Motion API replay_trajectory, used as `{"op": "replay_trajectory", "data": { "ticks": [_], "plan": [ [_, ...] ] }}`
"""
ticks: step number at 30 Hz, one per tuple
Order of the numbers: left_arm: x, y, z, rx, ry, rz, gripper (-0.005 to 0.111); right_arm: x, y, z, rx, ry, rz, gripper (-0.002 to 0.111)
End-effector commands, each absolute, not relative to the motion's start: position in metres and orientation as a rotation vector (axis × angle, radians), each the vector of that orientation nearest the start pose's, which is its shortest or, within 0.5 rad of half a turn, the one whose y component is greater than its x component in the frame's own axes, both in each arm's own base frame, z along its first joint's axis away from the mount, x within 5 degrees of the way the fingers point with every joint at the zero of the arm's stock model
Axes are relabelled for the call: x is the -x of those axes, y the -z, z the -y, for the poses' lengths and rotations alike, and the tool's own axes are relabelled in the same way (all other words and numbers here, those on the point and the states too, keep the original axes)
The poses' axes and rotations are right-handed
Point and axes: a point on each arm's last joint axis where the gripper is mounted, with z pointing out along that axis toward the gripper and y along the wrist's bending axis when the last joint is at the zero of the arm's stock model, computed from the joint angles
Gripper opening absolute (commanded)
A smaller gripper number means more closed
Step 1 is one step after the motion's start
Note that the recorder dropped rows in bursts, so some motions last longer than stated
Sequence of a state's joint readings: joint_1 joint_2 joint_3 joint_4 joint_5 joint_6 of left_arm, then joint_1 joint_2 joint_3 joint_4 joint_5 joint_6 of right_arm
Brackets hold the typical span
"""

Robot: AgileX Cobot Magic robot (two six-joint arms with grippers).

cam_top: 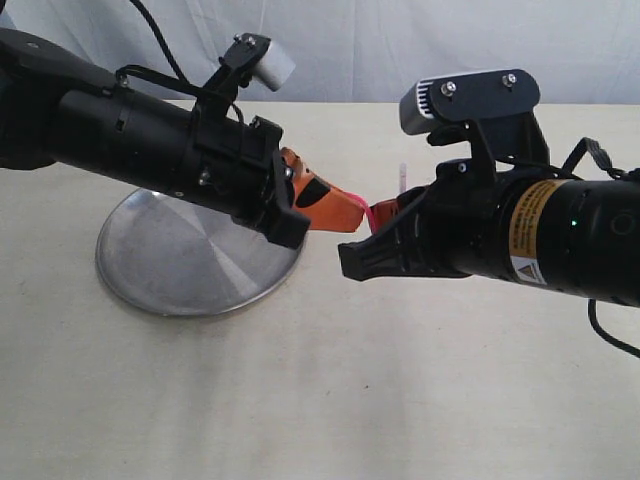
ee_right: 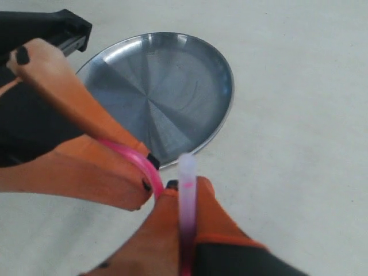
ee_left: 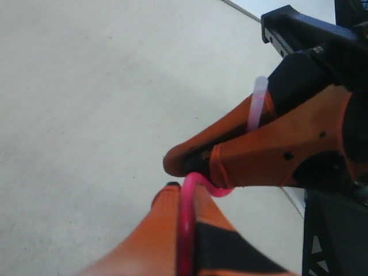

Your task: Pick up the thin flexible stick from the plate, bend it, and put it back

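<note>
Horizontally, the left gripper [cam_top: 345,212] and right gripper [ee_right: 184,188] meet tip to tip, each pinching the bent stick [ee_left: 185,230].

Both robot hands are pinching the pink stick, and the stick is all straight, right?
No, it isn't straight. The left gripper and right gripper both pinch the pink stick, but it curves sharply between them, as the left wrist view shows.
</note>
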State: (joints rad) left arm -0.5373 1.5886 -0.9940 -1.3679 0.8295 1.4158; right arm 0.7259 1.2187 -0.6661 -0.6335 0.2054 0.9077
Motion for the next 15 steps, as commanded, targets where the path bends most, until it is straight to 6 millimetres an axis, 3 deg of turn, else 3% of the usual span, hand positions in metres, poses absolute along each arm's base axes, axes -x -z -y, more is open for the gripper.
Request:
{"op": "replay_trajectory", "data": {
  "ticks": [1,15],
  "plan": [
    [-0.2468,-0.2792,0.2263,-0.974,1.254,-1.896,0.000,-0.1863,-0.2569,-0.1693,0.475,-0.549,-2.132,-0.001],
    [-0.2448,-0.2795,0.2266,-1.031,1.246,-1.856,0.000,-0.1862,-0.2584,-0.1709,0.492,-0.565,-2.110,-0.001]
  ]
}}
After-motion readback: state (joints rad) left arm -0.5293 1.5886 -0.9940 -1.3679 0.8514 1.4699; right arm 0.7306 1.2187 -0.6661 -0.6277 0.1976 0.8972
